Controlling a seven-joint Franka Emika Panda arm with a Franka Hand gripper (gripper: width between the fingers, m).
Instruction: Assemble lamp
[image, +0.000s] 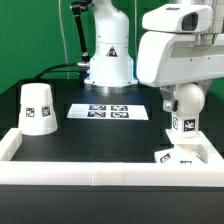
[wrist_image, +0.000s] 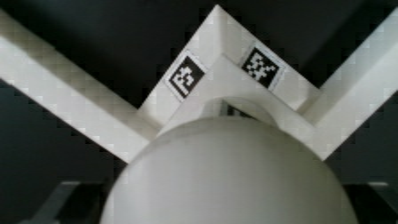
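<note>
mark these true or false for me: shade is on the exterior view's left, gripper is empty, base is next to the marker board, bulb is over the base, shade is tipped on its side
1. The shade is on the exterior view's left, apart from the other parts. True.
2. The gripper is empty. False: it holds the bulb.
3. The base is next to the marker board. False: it lies in the corner of the border rail on the exterior view's right.
4. The bulb is over the base. True, it seems just above it.
5. The shade is tipped on its side. False: it stands upright.
</note>
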